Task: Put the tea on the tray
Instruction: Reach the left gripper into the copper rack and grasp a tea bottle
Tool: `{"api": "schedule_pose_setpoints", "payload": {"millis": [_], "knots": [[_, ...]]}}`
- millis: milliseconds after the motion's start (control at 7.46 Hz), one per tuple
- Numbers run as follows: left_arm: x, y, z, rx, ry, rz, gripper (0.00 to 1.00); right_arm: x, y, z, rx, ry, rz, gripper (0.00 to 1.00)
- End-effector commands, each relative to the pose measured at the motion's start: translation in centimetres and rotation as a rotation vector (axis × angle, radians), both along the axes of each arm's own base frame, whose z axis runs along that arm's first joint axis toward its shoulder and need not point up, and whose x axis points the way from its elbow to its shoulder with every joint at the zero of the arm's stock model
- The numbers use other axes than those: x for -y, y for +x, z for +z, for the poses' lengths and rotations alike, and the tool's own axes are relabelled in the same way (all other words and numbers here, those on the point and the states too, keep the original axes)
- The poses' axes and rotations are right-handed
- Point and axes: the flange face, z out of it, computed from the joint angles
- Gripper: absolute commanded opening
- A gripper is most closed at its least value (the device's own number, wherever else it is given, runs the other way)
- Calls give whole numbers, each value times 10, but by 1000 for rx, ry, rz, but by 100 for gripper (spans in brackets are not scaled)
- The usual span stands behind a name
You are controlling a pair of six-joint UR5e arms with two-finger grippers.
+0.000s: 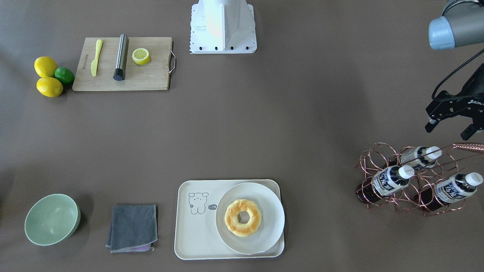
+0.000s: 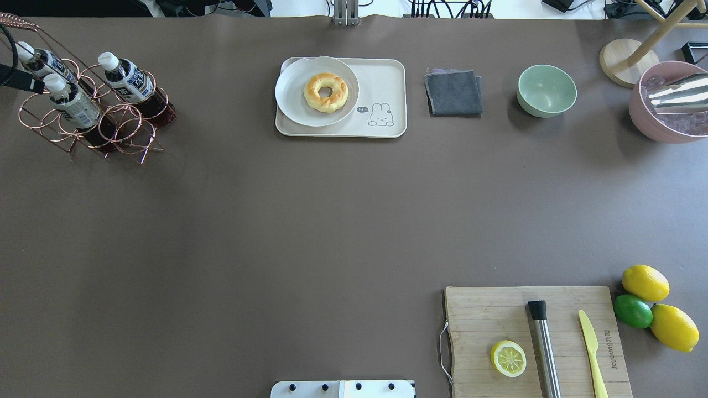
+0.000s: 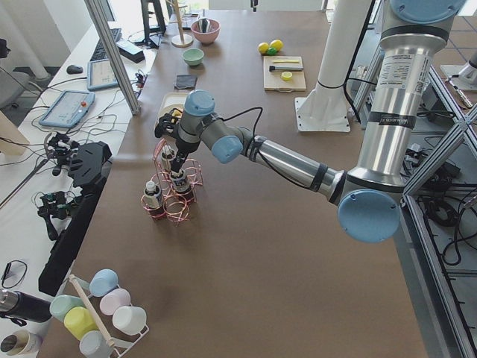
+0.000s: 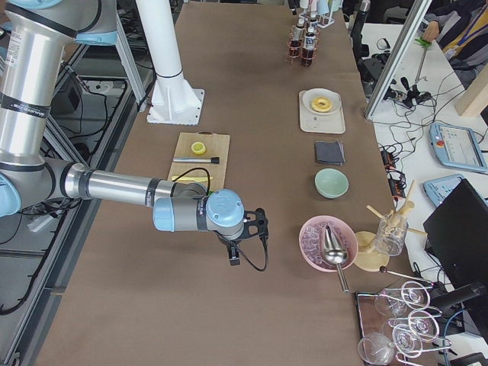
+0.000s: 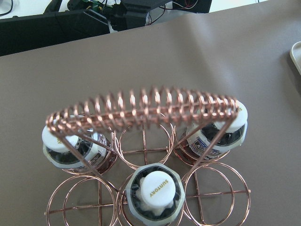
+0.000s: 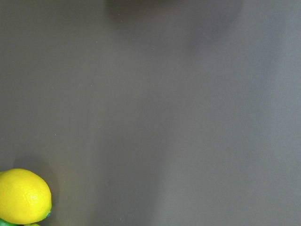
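**Left fingers spread over the bottle rack; tea in the rack, tray well apart**

- Left gripper (image 1: 449, 130): black, its fingers released and spread, nothing between them. It hangs over the rack, clear of the wire handle.
- Rack (image 1: 408, 177): copper wire rings with a coiled handle, on the tabletop (image 1: 264, 124) just below the left fingers.
- Tea bottles (image 1: 391, 180): three alike, with dark drink, white caps and blue-and-white labels. Each stands in its own ring of the rack, under the left fingers. In the left wrist view one cap (image 5: 159, 188) sits centred low in the picture, and the other two bottles stand behind it to either side, under the handle.
- Tray (image 1: 189, 234): cream, with a raised rim and a line-drawn animal, flat on the tabletop well apart from the left fingers.
- Plate (image 1: 272, 215): round and white, on the tray, on the half nearer the left fingers. It carries a doughnut (image 1: 243, 218).
- Right gripper (image 4: 232, 258): seen only from the table's end, well above bare tabletop. I cannot tell whether its fingers are spread or closed.
- Lemon (image 6: 23, 195): yellow, at the lower-left corner of the right wrist view
- Beyond the tray from the left fingers: a grey cloth (image 1: 132, 227), then a green bowl (image 1: 52, 219)
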Motion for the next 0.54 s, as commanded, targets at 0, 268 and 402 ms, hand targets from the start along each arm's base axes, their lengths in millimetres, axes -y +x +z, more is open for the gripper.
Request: {"api": "schedule_pose_setpoints", "payload": {"millis": [0, 268, 402], "knots": [[12, 23, 4, 46, 11, -14, 94, -2, 0, 0, 1, -2, 0, 100], [15, 31, 10, 59, 5, -7, 90, -2, 0, 1, 1, -4, 2, 100], [18, 32, 7, 59, 9, -6, 86, -3, 1, 1, 1, -5, 2, 100]]}}
